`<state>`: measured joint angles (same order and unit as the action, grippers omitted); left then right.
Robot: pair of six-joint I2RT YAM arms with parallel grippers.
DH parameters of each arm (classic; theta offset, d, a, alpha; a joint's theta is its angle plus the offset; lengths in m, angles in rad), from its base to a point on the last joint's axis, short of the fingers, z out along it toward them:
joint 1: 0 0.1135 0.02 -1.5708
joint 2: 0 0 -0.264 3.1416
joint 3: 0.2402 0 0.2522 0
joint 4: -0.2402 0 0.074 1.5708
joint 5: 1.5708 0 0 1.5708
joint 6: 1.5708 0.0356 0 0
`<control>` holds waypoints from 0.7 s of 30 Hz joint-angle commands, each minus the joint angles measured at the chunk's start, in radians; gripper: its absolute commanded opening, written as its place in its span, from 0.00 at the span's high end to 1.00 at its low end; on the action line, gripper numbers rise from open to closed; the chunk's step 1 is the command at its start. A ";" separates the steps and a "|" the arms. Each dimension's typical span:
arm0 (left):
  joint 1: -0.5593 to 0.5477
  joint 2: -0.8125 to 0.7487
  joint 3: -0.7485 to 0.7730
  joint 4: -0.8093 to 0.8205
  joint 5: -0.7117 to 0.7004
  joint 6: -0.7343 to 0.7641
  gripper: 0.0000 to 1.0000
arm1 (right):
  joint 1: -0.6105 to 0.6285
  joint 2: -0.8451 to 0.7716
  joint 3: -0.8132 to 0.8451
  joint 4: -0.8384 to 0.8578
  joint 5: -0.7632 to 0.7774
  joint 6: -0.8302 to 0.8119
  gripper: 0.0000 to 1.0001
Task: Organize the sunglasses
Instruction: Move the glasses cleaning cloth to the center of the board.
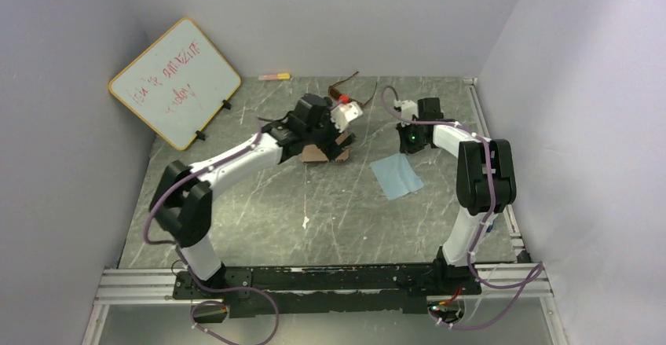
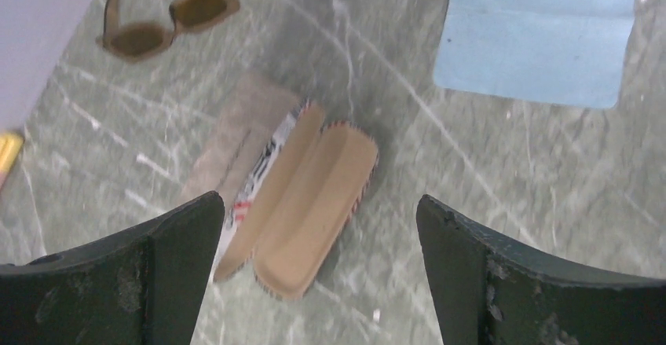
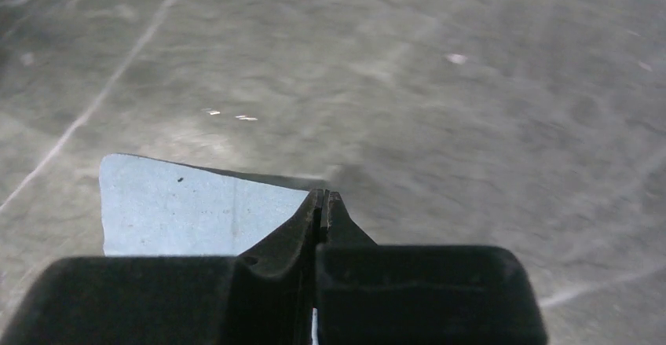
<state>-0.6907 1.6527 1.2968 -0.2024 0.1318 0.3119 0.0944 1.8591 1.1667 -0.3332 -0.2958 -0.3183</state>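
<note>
The brown sunglasses (image 2: 169, 21) lie ahead and left of the left gripper (image 2: 318, 202), spread wide over the case (image 2: 302, 227); the right gripper (image 3: 322, 201), pressed together, is farther.

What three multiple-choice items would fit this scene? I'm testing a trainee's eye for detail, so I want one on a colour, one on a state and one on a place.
1. The cloth is: A red; B light blue; C yellow.
2. The case is: A open and empty; B shut; C open and full.
3. The brown sunglasses lie: A in the case; B on the cloth; C on the table, apart from the case.

Answers:
1 B, the left wrist view shows it pale blue.
2 A, both halves show bare tan lining.
3 C, grey tabletop separates them from the case.
</note>
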 commanded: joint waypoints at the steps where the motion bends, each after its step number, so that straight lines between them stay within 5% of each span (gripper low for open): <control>1: -0.074 0.156 0.196 -0.002 -0.081 -0.017 0.03 | -0.039 -0.013 0.012 0.076 0.069 0.099 1.00; 11: -0.096 0.534 0.661 -0.171 -0.011 -0.115 0.03 | -0.129 -0.002 0.004 0.098 0.048 0.200 1.00; 20: -0.145 0.608 0.633 -0.115 -0.071 -0.141 0.03 | -0.168 0.026 0.029 0.081 0.036 0.241 0.99; 21: -0.154 0.614 0.634 -0.110 -0.093 -0.137 0.03 | -0.170 0.026 0.030 0.079 0.033 0.242 0.92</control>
<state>-0.8028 2.2642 1.9331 -0.3546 0.0856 0.1925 -0.0669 1.8797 1.1667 -0.2783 -0.2523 -0.1085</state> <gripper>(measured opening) 0.967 0.008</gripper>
